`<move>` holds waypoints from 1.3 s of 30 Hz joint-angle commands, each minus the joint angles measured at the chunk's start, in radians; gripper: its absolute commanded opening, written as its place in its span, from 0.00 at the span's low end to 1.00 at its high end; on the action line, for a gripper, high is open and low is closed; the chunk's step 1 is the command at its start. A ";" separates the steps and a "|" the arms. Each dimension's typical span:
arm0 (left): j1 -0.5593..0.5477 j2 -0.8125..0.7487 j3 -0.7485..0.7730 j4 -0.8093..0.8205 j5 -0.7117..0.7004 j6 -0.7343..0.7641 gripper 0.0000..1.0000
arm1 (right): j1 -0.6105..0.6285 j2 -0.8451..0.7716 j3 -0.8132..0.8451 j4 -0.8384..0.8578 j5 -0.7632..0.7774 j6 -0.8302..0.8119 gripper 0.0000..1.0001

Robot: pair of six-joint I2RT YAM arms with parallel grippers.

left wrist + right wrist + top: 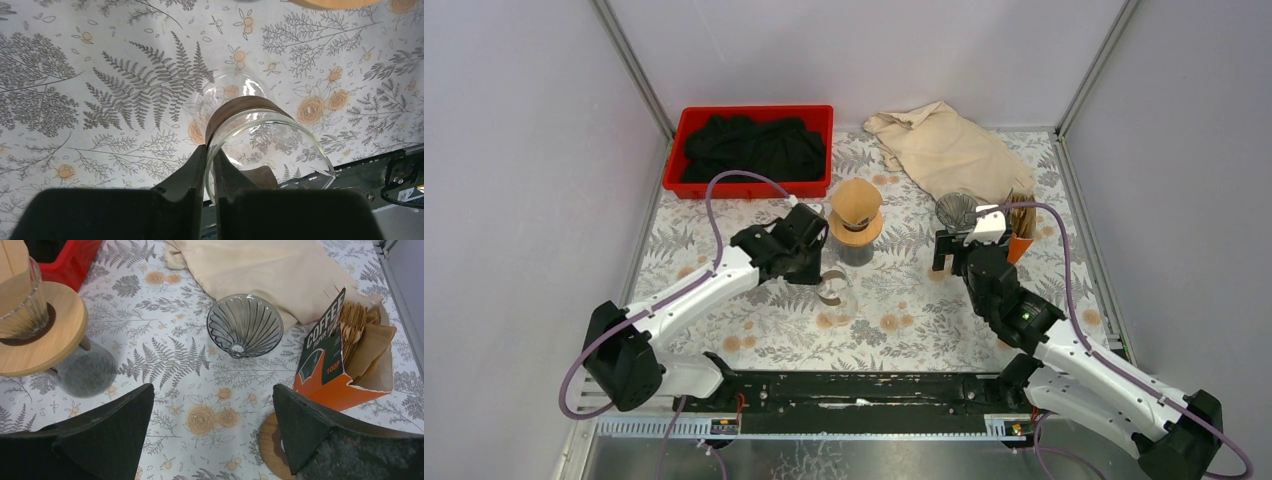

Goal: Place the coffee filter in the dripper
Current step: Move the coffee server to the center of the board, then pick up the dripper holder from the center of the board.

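Note:
A grey ribbed glass dripper [245, 325] [956, 212] stands bare on the patterned table. To its right an orange box [325, 370] [1021, 228] holds several brown paper coffee filters [361, 332]. My right gripper [212, 390] [952, 255] hovers open just in front of the dripper with nothing between its fingers. My left gripper [210, 147] [816, 268] is shut on the rim of a clear glass carafe [265, 135] [834, 290] with a brown collar. A second dripper lined with a brown filter [856, 200] [17, 295] sits on a wooden ring.
A beige cloth [944, 150] lies behind the grey dripper. A red bin [686, 128] of dark cloth is at the back left. A grey cup [85, 372] stands under the wooden ring. A small wooden disc [270, 445] lies beneath my right finger.

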 commanded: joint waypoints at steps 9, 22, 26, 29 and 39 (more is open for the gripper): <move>-0.104 0.035 0.017 -0.014 -0.108 -0.077 0.26 | -0.034 0.059 0.075 -0.121 0.000 0.113 0.96; -0.088 -0.075 0.033 0.036 -0.124 -0.053 0.53 | -0.200 0.190 0.127 -0.270 -0.178 0.244 0.96; -0.040 -0.131 0.024 0.059 -0.124 -0.014 0.58 | -0.263 0.252 0.137 -0.298 -0.182 0.274 0.95; 0.025 -0.167 0.004 0.065 -0.106 0.020 0.60 | -0.313 0.304 0.149 -0.314 -0.232 0.304 0.95; 0.210 -0.306 -0.062 0.110 -0.144 0.179 0.74 | -0.411 0.460 0.169 -0.303 -0.234 0.380 0.91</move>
